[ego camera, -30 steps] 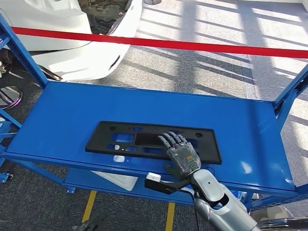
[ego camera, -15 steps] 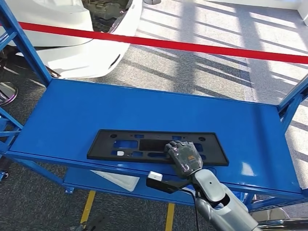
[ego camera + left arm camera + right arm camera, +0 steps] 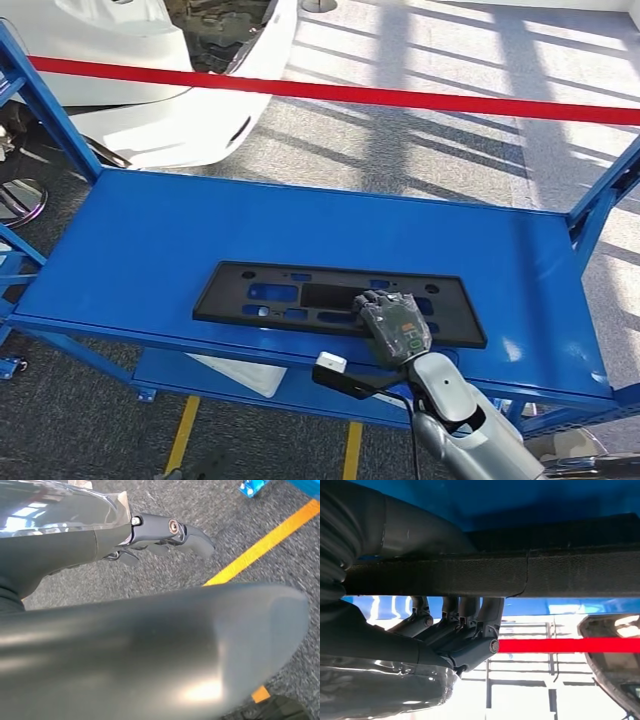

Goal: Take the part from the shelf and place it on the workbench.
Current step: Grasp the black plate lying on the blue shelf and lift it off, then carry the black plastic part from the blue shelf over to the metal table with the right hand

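Take the shelf [image 3: 151, 240] as your landmark. You see the part [image 3: 302, 300] lying flat on its top surface, toward the near edge and a little right of the middle, its long side running along the shelf's length. The right hand [image 3: 392, 325] sits on the part's right half at the near edge, its fingers [image 3: 456, 615] hooked over that edge in the right wrist view. Behind the shelf a barrier tape [image 3: 377, 95] runs across, and behind the tape, off the shelf's far left corner, stands a car body [image 3: 151, 70]. Below the shelf's near edge floor lines [image 3: 183, 430] lie on the ground. The left hand [image 3: 170, 532] hangs over the floor.
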### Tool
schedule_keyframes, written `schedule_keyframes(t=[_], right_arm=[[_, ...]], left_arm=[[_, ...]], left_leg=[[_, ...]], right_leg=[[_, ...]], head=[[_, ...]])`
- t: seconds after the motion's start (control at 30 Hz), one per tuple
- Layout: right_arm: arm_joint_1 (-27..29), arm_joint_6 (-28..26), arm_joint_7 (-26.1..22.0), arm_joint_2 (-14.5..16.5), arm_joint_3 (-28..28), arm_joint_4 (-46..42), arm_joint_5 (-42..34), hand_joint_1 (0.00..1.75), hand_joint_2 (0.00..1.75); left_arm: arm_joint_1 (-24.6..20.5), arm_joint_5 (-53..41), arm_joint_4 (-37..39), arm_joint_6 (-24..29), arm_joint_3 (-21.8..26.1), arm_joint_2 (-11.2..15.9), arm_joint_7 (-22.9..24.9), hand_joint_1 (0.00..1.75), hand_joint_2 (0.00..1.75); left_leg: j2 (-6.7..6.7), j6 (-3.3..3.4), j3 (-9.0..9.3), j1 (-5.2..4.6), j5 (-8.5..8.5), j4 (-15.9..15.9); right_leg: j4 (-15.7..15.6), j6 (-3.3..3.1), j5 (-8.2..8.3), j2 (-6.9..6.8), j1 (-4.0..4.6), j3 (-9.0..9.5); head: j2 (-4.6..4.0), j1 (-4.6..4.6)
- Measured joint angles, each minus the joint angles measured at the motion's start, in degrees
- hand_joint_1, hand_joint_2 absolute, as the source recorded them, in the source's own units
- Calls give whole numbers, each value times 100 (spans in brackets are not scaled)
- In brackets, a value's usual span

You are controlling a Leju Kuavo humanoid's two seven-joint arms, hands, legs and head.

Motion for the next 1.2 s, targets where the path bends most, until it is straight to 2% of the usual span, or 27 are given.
schedule_keyframes(t=[0.03, 0.07, 0.13, 0.17, 0.2, 0.23, 0.3, 0.37, 0.43, 0.5, 0.53, 0.57, 0.6, 0.67, 0.7, 0.73, 0.83, 0.9, 0.93, 1.0, 1.03, 1.07, 1.1, 1.2], right_arm=[[46, -66, 42, -7, -20, -24, 77, 175, 175], [93, -145, 94, -11, -50, -56, 166, 175, 175], [181, -341, 214, -16, -135, -156, 375, 175, 175], [218, -451, 268, -20, -190, -219, 478, 175, 175], [255, -571, 317, -26, -249, -293, 583, 175, 175], [304, -696, 359, -34, -315, -378, 697, 175, 175], [430, -931, 415, -52, -456, -586, 917, 175, 175], [562, -1131, 435, -75, -615, -840, 1119, 175, 175], [678, -1318, 438, -102, -784, -1103, 1309, 175, 175], [814, -1517, 442, -129, -947, -1347, 1523, 175, 175], [890, -1615, 441, -144, -1027, -1473, 1648, 175, 175], [962, -1704, 436, -161, -1108, -1606, 1769, 175, 175], [1021, -1778, 422, -174, -1185, -1742, 1875, 175, 175], [1106, -1883, 391, -194, -1317, -1995, 2014, 175, 175], [1135, -1927, 376, -198, -1372, -2110, 2053, 175, 175], [1168, -1974, 355, -203, -1419, -2214, 2077, 175, 175], [1320, -2163, 197, -223, -1532, -2513, 1936, 175, 175], [1421, -2300, -4, -238, -1555, -2698, 1588, 175, 175], [1466, -2353, -143, -244, -1555, -2786, 1336, 175, 175], [1576, -2410, -497, -264, -1552, -2955, 718, 175, 175], [1641, -2415, -720, -278, -1551, -3042, 335, 175, 175], [1707, -2417, -962, -295, -1547, -3133, -80, 175, 175], [1768, -2417, -1188, -311, -1544, -3220, -475, 175, 175], [1886, -2330, -1895, -372, -1533, -3466, -1747, 175, 175]], left_arm=[[8, 0, 0, -11, 1, -4, -16, 0, 0], [13, 0, 1, -16, 4, -7, -30, 0, 0], [11, 0, 0, -23, 16, -16, -61, 0, 0], [8, 0, 0, -23, 23, -26, -75, 0, 0], [1, 0, -1, -22, 29, -39, -88, 0, 0], [-3, -2, -1, -16, 33, -56, -103, 0, 0], [0, -3, -2, 12, 37, -84, -125, 0, 0], [0, -2, -2, 36, 39, -109, -149, 0, 0], [-20, -1, -2, 33, 40, -141, -181, 0, 0], [-32, -1, -2, 8, 40, -173, -223, 0, 0], [-35, -1, -2, -3, 40, -184, -253, 0, 0], [-39, -1, -2, -9, 40, -198, -286, 0, 0], [-45, 0, -2, -9, 39, -214, -317, 0, 0], [-69, 0, -2, -9, 36, -249, -362, 0, 87], [-84, -1, -2, -8, 32, -267, -381, 0, 131], [-96, -2, -2, -3, 27, -285, -399, 0, 175], [-115, -6, -2, 30, 14, -327, -436, 0, 175], [-127, -6, -2, 61, 11, -335, -453, 0, 175], [-133, -6, -2, 78, 11, -337, -463, 0, 175], [-133, -7, -2, 110, 11, -338, -479, 0, 175], [-127, -6, -2, 130, 11, -338, -484, 0, 175], [-121, -6, -2, 153, 11, -338, -486, 0, 175], [-118, -5, -2, 180, 11, -338, -486, 0, 175], [-131, -6, -2, 241, 20, -337, -486, 0, 175]], left_leg=[[1, -12, -77, 3, -19, 172], [1, -22, -55, 9, 76, 121], [3, -37, 228, 30, 464, -518], [3, -39, 386, 34, 612, -867], [2, -25, 491, 34, 691, -1108], [0, -4, 536, 27, 703, -1224], [-4, 62, 529, 10, 685, -1240], [-5, 125, 532, 16, 703, -1256], [-1, 179, 535, 29, 710, -1266], [0, 205, 536, 28, 704, -1263], [-1, 210, 539, 27, 700, -1262], [-4, 213, 546, 26, 695, -1262], [-7, 214, 556, 25, 688, -1262], [-12, 201, 586, 17, 665, -1266], [-12, 188, 595, 11, 653, -1268], [-12, 168, 597, 4, 645, -1270], [-6, 79, 604, 6, 630, -1295], [1, 38, 552, 5, 481, -1143], [4, 30, 451, 4, 317, -898], [5, 24, 130, -1, -37, -165], [5, 18, -5, -3, -134, 137], [6, 15, -63, -4, -125, 261], [6, 15, -20, -2, -8, 164], [5, 39, 460, 1, 550, -903]], right_leg=[[5, 0, -2, 0, 3, -1], [14, 4, -7, 4, 1, -1], [54, 33, -34, 17, -7, -5], [92, 59, -55, 25, 3, -20], [129, 85, -69, 31, 13, -44], [158, 110, -78, 33, 23, -68], [180, 145, -74, 31, 24, -96], [271, 200, -178, 26, 3, -123], [763, 262, -479, 21, -17, -323], [1535, 297, -786, 19, -28, -678], [1767, 304, -827, 19, -30, -798], [1779, 303, -755, 19, -31, -820], [1565, 291, -587, 19, -31, -738], [784, 255, -182, 19, -22, -385], [472, 231, -70, 21, -11, -243], [281, 207, -30, 24, 1, -156], [174, 131, -57, 31, 6, -123], [123, 76, -39, 26, -19, -102], [106, 53, -33, 19, -30, -93], [105, 30, -37, 10, -19, -91], [106, 28, -38, 8, -14, -91], [107, 27, -40, 9, -11, -89], [109, 28, -41, 14, -11, -85], [137, 62, -61, 37, -2, -76]], head=[[0, 2], [0, 1], [0, 1], [1, -1], [0, 0], [0, 1], [0, 6], [0, 8], [0, 11], [0, 12], [-1, 12], [0, 12], [0, 12], [1, 11], [0, 10], [0, 8], [0, 2], [0, -2], [-1, -4], [-1, -5], [-1, -4], [-1, -4], [-1, -4], [0, -3]])
